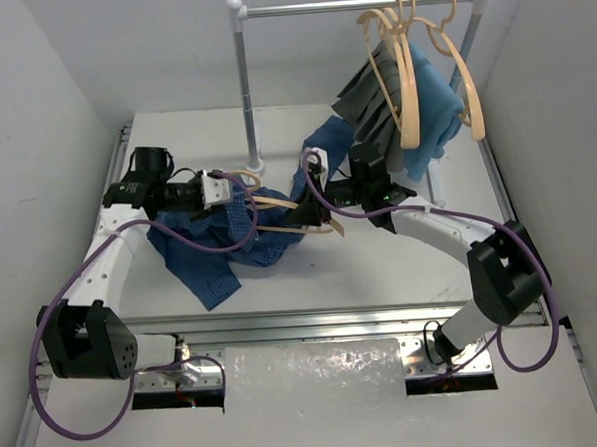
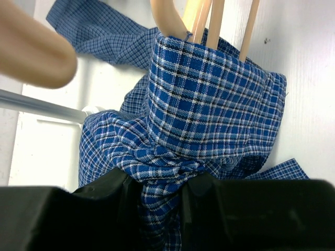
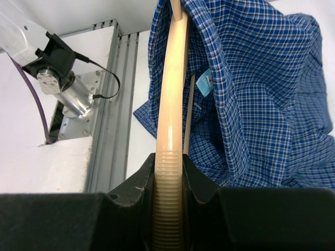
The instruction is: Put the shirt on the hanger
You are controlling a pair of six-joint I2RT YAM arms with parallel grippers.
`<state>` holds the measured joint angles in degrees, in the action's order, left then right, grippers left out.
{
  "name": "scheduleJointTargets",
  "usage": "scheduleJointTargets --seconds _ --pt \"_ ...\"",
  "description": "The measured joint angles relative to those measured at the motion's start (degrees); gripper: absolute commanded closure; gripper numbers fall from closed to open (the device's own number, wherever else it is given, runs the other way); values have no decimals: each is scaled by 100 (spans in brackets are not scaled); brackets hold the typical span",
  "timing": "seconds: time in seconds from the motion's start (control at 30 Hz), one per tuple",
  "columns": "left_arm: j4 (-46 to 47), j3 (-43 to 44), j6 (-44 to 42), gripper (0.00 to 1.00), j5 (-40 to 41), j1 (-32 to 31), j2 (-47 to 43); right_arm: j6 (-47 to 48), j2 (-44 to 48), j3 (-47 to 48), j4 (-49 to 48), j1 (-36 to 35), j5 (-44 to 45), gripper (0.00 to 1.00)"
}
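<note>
- The counter (image 1: pixel 381 269) carries most of the shirt (image 1: pixel 215 253), which lies bunched left of centre between the two arms. One part trails toward the rack (image 1: pixel 247 96) post. Risk: on any lift, the heaped bulk drags on the surface and pulls cloth back off the hanger.
- The hanger (image 3: pixel 171 120) lies low over the counter between the arms. Its far end is pushed into the shirt, with check cloth draped over that shoulder. The near end is bare. Risk: with the load on one side only, the hanger tips and the cloth slides off.
- The right end effector (image 3: pixel 168 172) is pressed together on the ribbed section of the hanger. Risk: the slim bar pivots in the jaws once the fabric weight pulls sideways.
- The left end effector (image 2: pixel 159 193) pinches a gathered fold of shirt just below the covered hanger end. Risk: the fold appears to be several layers thick, so a hard pull either works against the right arm's hold or slips free. The pinch may also be holding shut the opening that the second shoulder needs.
- A small pale label (image 3: pixel 205 82) shows inside the cloth beside the hanger. Risk: minor snagging only.
</note>
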<state>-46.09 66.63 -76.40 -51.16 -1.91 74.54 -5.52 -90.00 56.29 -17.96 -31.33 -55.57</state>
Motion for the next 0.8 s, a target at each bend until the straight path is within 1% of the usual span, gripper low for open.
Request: scheduleJointTargets --seconds 0.1,0.2,0.3,0.4,0.47,0.53,0.6,0.7,0.73,0.77,0.8 --pt "-28 4 11 76 -66 0 -44 181 107 4 114 -26 57 100" --pt "-264 72 -48 73 -225 0 -44 424 199 4 227 -83 168 100" --pt "-682 330 -179 68 -616 -24 -52 590 254 15 227 -177 271 100" --pt "-772 442 -144 67 -944 -140 -184 660 258 79 131 -260 334 100" --pt "-682 424 -35 68 -1012 -234 -400 697 267 111 116 -278 302 100" --pt "-555 374 94 71 -1014 -280 -643 730 273 155 39 -293 238 100" --pt "-457 361 195 76 -981 -284 -780 737 295 197 -2 -306 192 100" --pt "-260 214 420 100 -981 -291 -822 817 310 214 9 -291 190 100" --pt "-186 127 527 100 -1012 -295 -822 879 310 214 61 -275 210 97" --pt "-105 37 647 100 -1032 -297 -822 911 310 214 122 -258 240 86" --pt "70 -48 846 100 -1005 -299 -824 922 310 214 186 -254 282 70"
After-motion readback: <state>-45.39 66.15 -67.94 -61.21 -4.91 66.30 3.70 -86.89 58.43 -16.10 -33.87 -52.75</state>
